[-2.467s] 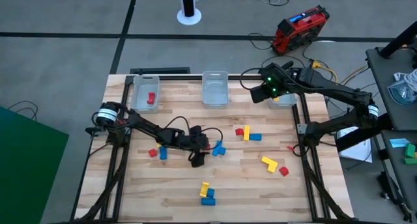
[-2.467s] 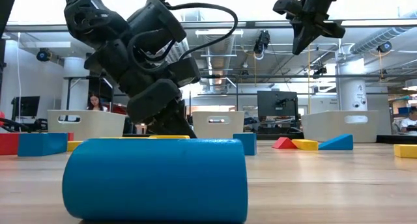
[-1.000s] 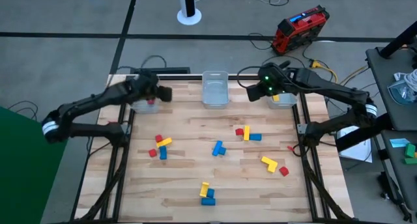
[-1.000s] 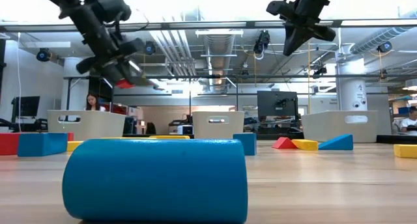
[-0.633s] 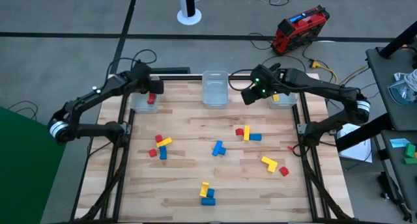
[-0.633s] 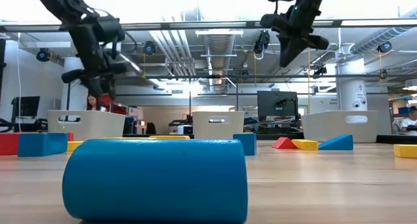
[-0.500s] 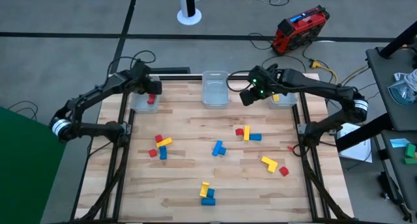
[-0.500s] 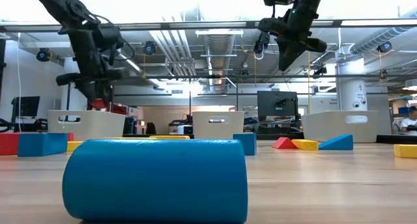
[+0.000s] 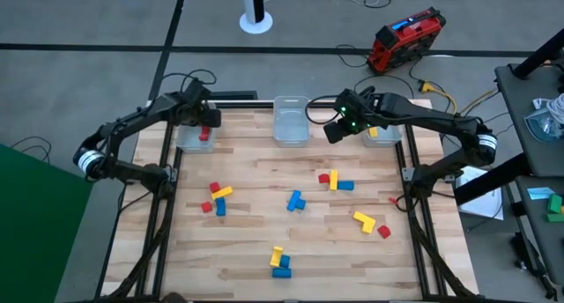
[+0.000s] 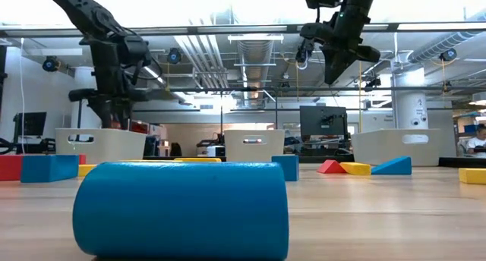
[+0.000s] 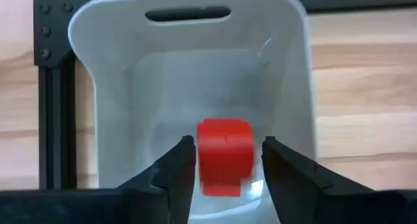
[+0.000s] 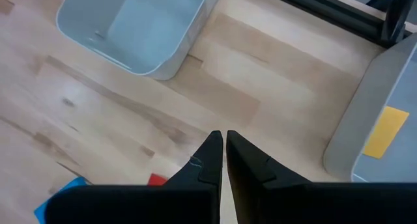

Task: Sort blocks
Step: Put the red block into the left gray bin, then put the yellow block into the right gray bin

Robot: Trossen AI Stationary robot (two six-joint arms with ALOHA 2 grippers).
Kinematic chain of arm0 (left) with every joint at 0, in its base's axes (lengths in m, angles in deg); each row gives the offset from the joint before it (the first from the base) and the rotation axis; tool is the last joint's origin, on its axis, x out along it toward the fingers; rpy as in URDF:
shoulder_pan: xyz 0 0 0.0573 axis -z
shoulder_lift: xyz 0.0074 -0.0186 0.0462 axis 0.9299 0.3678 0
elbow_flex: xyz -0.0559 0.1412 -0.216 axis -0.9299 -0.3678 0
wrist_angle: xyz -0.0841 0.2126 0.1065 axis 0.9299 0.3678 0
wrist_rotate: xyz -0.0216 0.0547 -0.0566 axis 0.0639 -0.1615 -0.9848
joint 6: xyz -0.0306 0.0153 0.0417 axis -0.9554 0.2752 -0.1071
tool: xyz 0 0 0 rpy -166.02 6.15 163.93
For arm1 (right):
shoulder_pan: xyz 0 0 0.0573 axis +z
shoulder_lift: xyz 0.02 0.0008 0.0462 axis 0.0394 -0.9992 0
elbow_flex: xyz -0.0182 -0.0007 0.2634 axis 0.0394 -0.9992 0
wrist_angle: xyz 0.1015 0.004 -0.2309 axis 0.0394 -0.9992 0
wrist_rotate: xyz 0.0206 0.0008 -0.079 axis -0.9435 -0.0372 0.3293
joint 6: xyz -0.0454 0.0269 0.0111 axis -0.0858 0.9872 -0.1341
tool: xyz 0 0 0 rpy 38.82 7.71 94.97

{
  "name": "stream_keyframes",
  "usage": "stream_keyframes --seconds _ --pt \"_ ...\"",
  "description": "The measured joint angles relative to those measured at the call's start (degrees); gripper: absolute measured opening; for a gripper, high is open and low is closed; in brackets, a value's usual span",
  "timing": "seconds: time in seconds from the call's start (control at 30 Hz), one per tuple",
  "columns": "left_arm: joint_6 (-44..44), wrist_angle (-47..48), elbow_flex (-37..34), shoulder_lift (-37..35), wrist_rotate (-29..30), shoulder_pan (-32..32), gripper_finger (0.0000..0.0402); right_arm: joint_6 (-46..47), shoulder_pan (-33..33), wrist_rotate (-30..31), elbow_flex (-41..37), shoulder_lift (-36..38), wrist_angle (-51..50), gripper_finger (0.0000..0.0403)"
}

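Nearest the front edge of the tabletop [image 9: 264, 285], a yellow block [image 9: 277, 254] and a blue block [image 9: 281, 271] lie touching; in the low view a blue block [image 10: 181, 209] fills the foreground. Farther in, loose blocks sit in clusters: red, yellow and blue pieces at the left [image 9: 215, 198], a blue piece [image 9: 295, 200] near the middle, a red, yellow and blue group [image 9: 334, 181] right of centre, and a yellow L-shape [image 9: 363, 219] with a small red block [image 9: 384, 232] beside it.

Along the far edge stand three clear bins. Over the left bin [image 9: 183, 137] hangs the left tool [image 11: 223, 160], its fingers spread wide, and a red block [image 11: 224, 154] shows between them without touching either, above the bin's floor. Whether that block rests on the floor I cannot tell. The middle bin [image 9: 290, 120] holds nothing visible. The right tool [image 12: 224, 146] hovers above bare wood between the middle bin and the right bin [image 9: 381, 137], its fingers pressed together on nothing. A yellow block [image 12: 384, 131] lies in the right bin.
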Motion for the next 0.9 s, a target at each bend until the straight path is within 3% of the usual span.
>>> stream_keyframes --seconds 0.33,0.5,0.9 --pt "-1.0 0.76 0.59 -0.61 0.03 0.0 0.0153 0.0 0.0 -0.03 0.0 0.13 -0.04 0.0013" --pt "-1.36 3.58 0.59 -3.28 -2.75 0.95 0.0154 0.0 0.02 -1.51 0.0 0.15 -0.03 0.0013" --pt "-9.56 13.11 0.59 -13.02 -4.71 15.27 0.0154 0.26 0.04 -4.05 1.53 0.17 -0.11 0.0013"
